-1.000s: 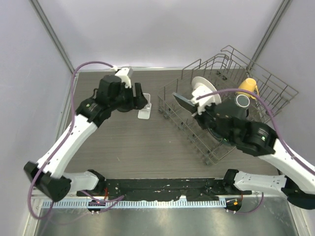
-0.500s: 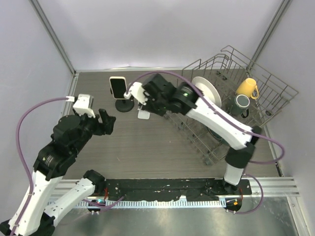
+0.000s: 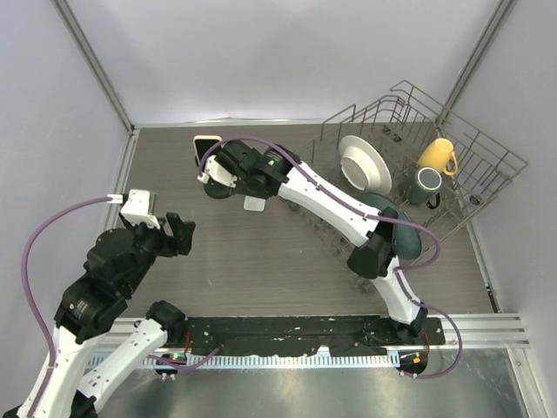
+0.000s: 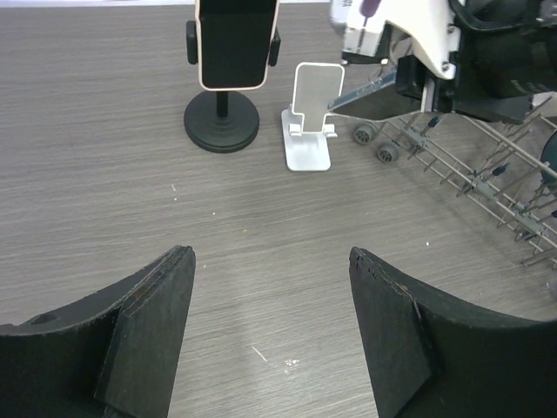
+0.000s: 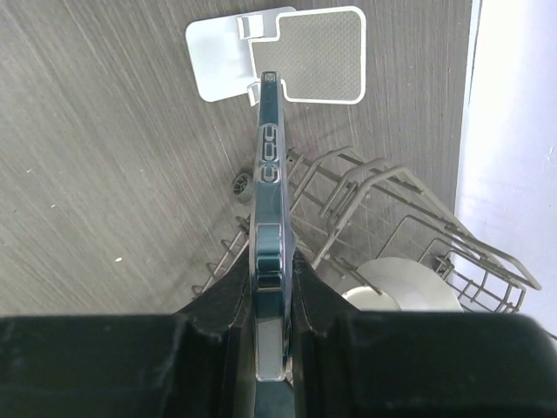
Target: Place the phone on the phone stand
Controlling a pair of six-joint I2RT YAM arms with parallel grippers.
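Observation:
My right gripper (image 5: 270,261) is shut on a dark teal phone (image 5: 268,174), held edge-on, with its far end just over the back plate of a white phone stand (image 5: 287,61). In the top view the right gripper (image 3: 231,171) hovers between that white stand (image 3: 254,204) and a black round-base stand (image 3: 218,187); the held phone is hidden there. The black stand carries another phone with a pale rim (image 4: 233,43). My left gripper (image 4: 271,257) is open and empty, high over the table near the left (image 3: 178,233).
A wire dish rack (image 3: 470,152) fills the right side, holding a white plate (image 3: 364,164), a yellow mug (image 3: 435,157), a dark mug (image 3: 424,183) and a dark bowl (image 3: 396,231). The rack's left edge (image 5: 348,192) lies close beside the white stand.
My left arm has pulled back from the black stand to the near left. My right arm has swung from the rack across to the white stand, carrying the phone.

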